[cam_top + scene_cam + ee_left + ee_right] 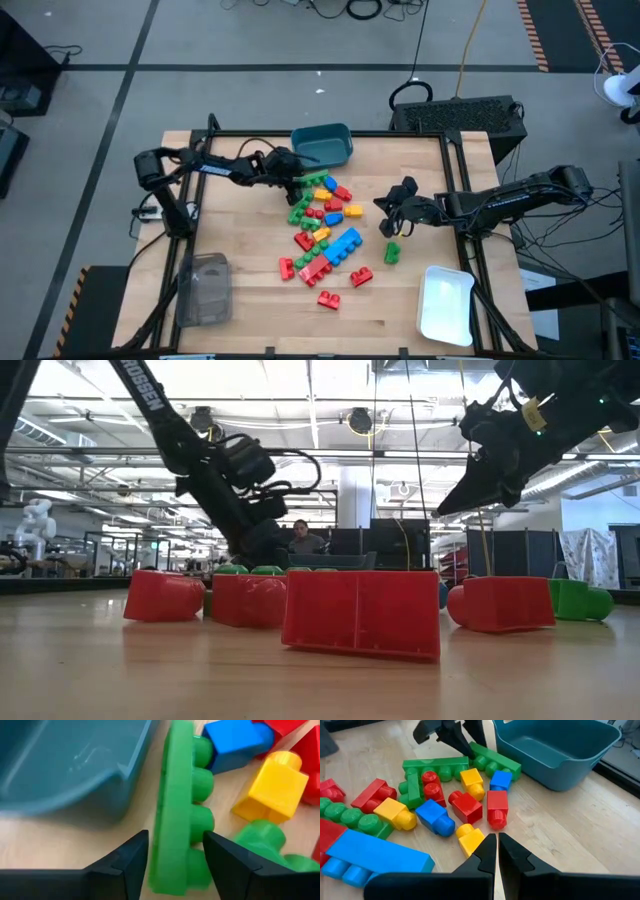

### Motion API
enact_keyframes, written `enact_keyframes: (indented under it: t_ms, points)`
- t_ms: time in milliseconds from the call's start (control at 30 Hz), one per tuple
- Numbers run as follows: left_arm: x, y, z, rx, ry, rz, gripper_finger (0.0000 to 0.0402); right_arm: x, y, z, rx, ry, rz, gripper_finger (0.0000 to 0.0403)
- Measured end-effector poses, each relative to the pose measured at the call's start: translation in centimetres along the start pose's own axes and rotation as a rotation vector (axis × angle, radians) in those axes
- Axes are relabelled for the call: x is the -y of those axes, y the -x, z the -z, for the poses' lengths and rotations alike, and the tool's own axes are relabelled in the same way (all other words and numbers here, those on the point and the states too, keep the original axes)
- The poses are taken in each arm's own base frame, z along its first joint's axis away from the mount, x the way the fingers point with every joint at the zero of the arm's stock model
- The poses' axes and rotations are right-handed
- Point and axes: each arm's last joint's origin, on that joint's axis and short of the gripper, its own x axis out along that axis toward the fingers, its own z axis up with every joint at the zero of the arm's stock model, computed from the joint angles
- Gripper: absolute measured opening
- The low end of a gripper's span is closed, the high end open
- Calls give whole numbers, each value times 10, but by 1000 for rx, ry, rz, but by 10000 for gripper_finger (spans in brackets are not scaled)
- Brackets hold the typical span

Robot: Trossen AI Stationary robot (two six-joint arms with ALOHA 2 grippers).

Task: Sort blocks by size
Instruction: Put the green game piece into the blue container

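Observation:
Several studded blocks [325,225] in red, green, blue and yellow lie in a loose pile mid-table. My left gripper [292,183] is low at the pile's far left end, next to the teal bin [322,143], and is part open around a long green block [177,810]. That block lies on its side, studs sideways. My right gripper [395,212] is shut and empty, raised above the table right of the pile; its wrist view [496,852] looks over the blocks. One green block [391,252] lies apart, just near of it. My left gripper has the long green block between its two open fingers: one finger by the flat underside [156,855], the other by the studs [202,865], near one end. The fingers slant down and lie across the block. The block rests on the table on its long side.
The teal bin stands at the far edge, right beside the long green block. A white tray [445,305] sits at the near right and a clear grey container [205,290] at the near left. Bare wood shows along the near edge between them.

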Motion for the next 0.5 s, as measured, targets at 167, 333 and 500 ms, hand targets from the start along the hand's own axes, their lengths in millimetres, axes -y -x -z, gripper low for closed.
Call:
enact_keyframes:
  t_ms: [167,333,500]
  points:
    - [0,-8,4,-73,-7,5,215,0,0,0,0,-26,0,4]
    - [0,-7,5,-95,-5,4,202,0,0,0,0,-20,0,4]
    - [0,-8,4,-84,-6,0,178,0,0,1,-6,23,2,4]
